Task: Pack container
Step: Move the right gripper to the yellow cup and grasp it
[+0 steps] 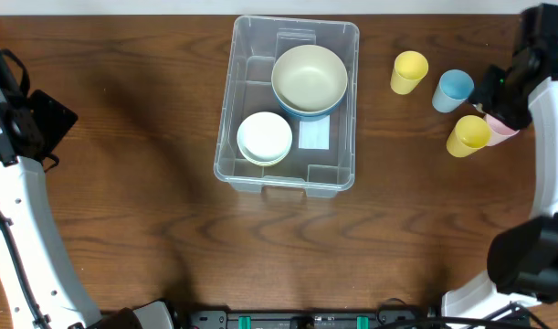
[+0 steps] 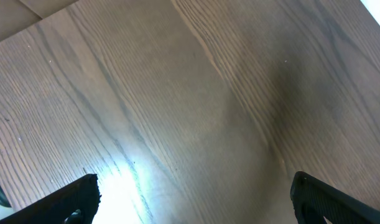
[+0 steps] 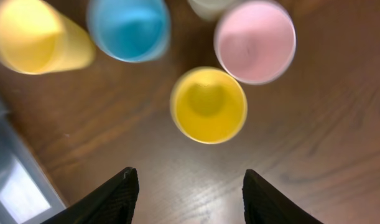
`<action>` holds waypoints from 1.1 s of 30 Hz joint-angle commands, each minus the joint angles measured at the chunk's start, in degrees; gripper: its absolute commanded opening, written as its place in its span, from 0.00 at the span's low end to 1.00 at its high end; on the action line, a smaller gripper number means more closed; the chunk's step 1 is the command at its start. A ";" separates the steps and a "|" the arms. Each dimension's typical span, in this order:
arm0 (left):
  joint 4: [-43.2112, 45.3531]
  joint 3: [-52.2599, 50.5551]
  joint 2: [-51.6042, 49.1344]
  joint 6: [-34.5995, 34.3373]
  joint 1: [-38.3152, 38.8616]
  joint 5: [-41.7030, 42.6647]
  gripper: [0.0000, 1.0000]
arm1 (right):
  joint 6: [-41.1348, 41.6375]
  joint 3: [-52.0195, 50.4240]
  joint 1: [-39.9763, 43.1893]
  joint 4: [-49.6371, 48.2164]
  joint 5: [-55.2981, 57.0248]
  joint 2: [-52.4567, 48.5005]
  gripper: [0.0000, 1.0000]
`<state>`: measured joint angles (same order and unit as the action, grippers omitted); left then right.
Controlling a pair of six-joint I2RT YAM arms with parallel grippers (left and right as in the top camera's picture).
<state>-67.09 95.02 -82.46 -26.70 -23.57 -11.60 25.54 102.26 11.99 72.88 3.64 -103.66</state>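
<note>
The clear plastic container (image 1: 228, 102) is sitting toward the far middle of the wooden table (image 1: 151, 228), well apart from the left arm and nearer the right one. Inside it, a large cream bowl (image 1: 309, 77) is resting in a blue bowl (image 1: 301, 113) at the far right end, a small white bowl (image 1: 264, 137) is lying at the near left, and a white label (image 1: 313, 134) is showing on the base between them. To the right of the container five cups are standing upright on the table: a yellow cup by the bin (image 1: 409, 71), a blue cup (image 1: 453, 90) just beside it, a whitish cup, a second yellow cup (image 1: 468, 135) nearer the front, and a pink cup (image 1: 504, 130) touching or almost touching that one, partly covered by the right arm in the overhead view. The right gripper (image 3: 186, 198) is hovering above this group with its fingers (image 3: 109, 199) spread wide and gripping nothing; the second yellow cup is sitting just ahead of the gap between them in the right wrist view. The left gripper (image 2: 196, 199) is hanging over bare wood at the table's left side, its fingertips (image 2: 71, 199) likewise parted and grasping nothing.
</note>
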 commanded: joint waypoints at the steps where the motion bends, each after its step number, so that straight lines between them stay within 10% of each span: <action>1: -0.15 0.79 -0.07 0.72 -0.26 -0.68 0.98 | 1.09 -0.55 1.27 3.19 -5.20 -2.82 0.54; 16: -0.17 0.79 -0.07 0.72 -0.26 -0.68 0.98 | 2.08 -12.22 5.66 -5.73 -2.64 -4.48 0.63; 33: -0.17 0.79 -0.07 0.72 -0.26 -0.68 0.98 | 3.82 -24.15 6.01 -20.39 -3.02 -5.22 0.35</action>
<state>-67.09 95.02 -82.46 -26.72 -23.57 -11.60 28.49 78.91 17.52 53.19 0.78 -107.81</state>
